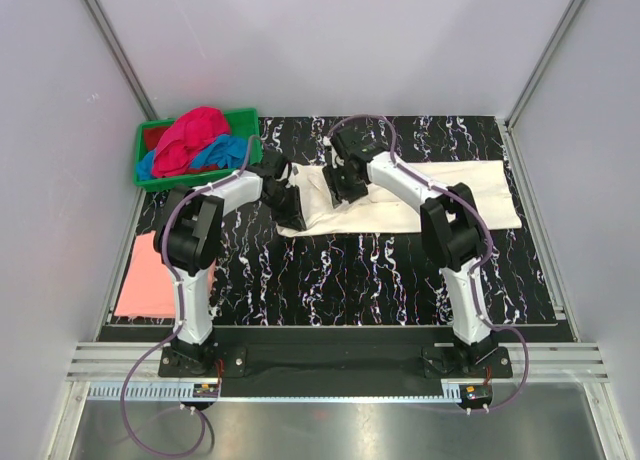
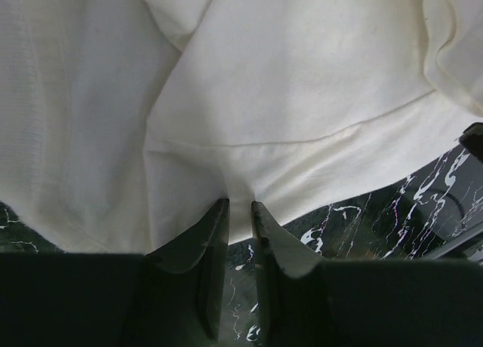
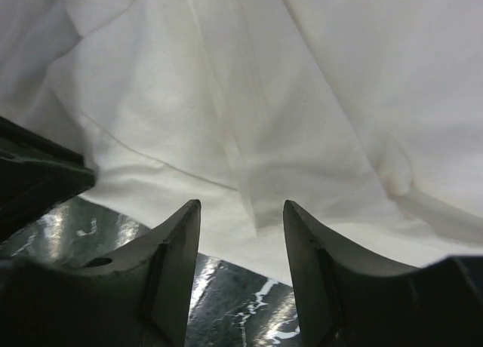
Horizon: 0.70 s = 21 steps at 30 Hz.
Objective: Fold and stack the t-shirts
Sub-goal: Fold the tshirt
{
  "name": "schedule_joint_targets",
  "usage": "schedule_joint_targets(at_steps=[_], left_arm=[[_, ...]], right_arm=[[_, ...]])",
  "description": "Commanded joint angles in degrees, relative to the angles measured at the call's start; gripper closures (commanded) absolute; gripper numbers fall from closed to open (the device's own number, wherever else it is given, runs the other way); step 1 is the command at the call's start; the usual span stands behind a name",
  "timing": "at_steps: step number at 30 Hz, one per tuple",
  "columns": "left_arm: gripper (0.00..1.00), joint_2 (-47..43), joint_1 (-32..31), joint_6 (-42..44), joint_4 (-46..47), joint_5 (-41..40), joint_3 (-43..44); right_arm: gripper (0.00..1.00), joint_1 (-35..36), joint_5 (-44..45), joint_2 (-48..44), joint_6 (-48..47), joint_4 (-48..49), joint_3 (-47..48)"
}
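The cream t-shirt point(image 1: 450, 190) lies spread in a long band across the far half of the table. My left gripper point(image 1: 288, 198) is at its left end; in the left wrist view point(image 2: 239, 204) the jaws are nearly together and pinch the puckered edge of the cream cloth point(image 2: 287, 75). My right gripper point(image 1: 343, 188) is just to the right of it; its wrist view point(image 3: 241, 204) shows it open and empty, its fingers straddling the cream hem point(image 3: 302, 98) from above. A salmon-pink t-shirt point(image 1: 150, 275) lies flat at the table's left edge. Magenta-red point(image 1: 190, 138) and blue point(image 1: 222, 152) t-shirts are heaped in the crate.
A green plastic crate point(image 1: 248, 115) stands at the far left corner. The table top is black marble-patterned point(image 1: 350, 275). Grey walls close in the left, right and back. The two grippers are close together; a dark part of the left one shows in the right wrist view point(image 3: 30, 173).
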Motion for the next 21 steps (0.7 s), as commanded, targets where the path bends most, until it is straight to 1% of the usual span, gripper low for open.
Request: schedule_joint_targets(at_steps=[1,5,9,21], left_arm=[[0.76,-2.4,0.6,0.0,1.3,1.7,-0.4],[0.76,-2.7,0.8,-0.2,1.3,1.9,-0.6],[0.76,-3.2,1.3,-0.4,1.7,1.9,-1.4],[0.76,-3.1,2.2,-0.7,2.5,2.8,-2.1]], right_arm=[[0.45,2.5,15.1,0.3,-7.9,-3.4,2.7],[0.47,4.6,18.4,1.3,-10.7,-3.9,2.4],[0.53,6.3,20.6,1.1,-12.5,-3.5,1.6],[0.63,7.9,23.4,3.1,-13.3,-3.1,1.2]])
